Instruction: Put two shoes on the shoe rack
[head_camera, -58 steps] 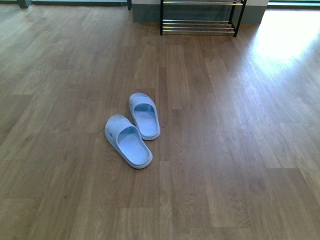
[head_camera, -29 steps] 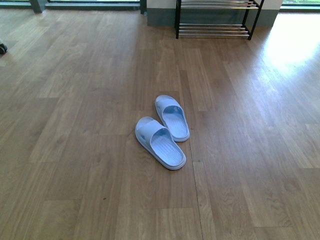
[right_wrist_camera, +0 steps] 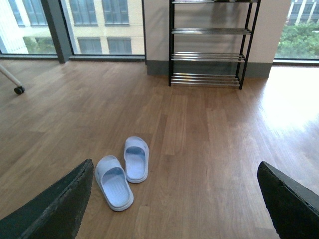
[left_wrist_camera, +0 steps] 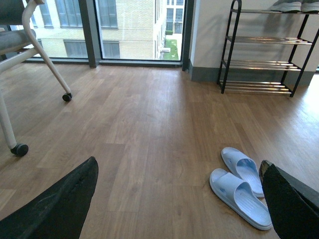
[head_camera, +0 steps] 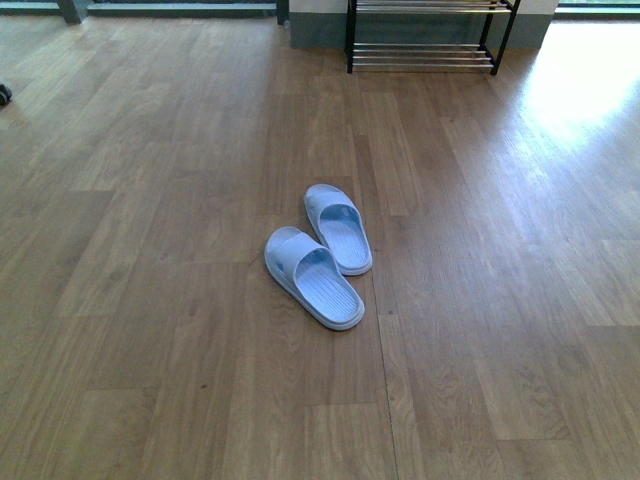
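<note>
Judging by how things lie, the work sits at an approach step: neither arm carries a shoe, and no grey sneakers show anywhere on the wooden floor (head_camera: 150,300). The shoe rack (head_camera: 420,45) stands against the far wall, with only its lower chrome tiers inside the front view, and those tiers are bare. The left wrist view shows a grey shape (left_wrist_camera: 294,5) with a pale edge on the rack's top tier. It is cut off by the picture's border, so it may be one or both of the sneakers, but too little shows to tell. Mid-floor, well apart from the rack, a pair of pale blue slide sandals (head_camera: 320,255) lies close together; these are the shoes wanted. A wheeled chair (left_wrist_camera: 30,30) stands off to one side near the windows. The next move probably calls for approaching the sandals, then grasping them. The left gripper (left_wrist_camera: 178,163) is spread wide, its dark fingers (left_wrist_camera: 60,204) at opposite corners of its wrist picture with floor and, near the right one, the sandals showing between them, holding and touching nothing. The right gripper (right_wrist_camera: 175,164) is the same: fingers (right_wrist_camera: 55,209) far apart, nothing held, hanging above the floor.
</note>
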Motion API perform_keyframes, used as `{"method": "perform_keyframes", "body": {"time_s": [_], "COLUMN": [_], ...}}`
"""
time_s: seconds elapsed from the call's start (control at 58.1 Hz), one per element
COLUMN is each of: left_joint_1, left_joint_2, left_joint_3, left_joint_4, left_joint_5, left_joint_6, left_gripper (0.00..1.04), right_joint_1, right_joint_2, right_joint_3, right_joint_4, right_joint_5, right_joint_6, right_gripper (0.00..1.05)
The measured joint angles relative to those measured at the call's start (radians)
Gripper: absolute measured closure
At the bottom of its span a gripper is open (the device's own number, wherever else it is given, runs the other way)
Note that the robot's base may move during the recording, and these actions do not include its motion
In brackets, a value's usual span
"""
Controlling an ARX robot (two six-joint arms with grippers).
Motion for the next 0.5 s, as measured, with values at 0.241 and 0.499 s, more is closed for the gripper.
{"method": "perform_keyframes", "body": {"time_s": [0.241, 0.499], "left_joint_1": [0.0, 0.0], "left_joint_2": [0.0, 0.0], "left_joint_3": [0.0, 0.0], "left_joint_4": [0.0, 0.0], "left_joint_5": [0.0, 0.0], "left_joint_6": [0.0, 0.0], "left_gripper": [0.09, 0.09], "right_joint_1": [0.0, 0.0], "right_joint_2": [0.0, 0.0], "right_joint_3": [0.0, 0.0], "right_joint_4": [0.0, 0.0], "right_joint_5": [0.0, 0.0], "right_joint_6": [0.0, 0.0], "right_gripper": [0.09, 0.09]}}
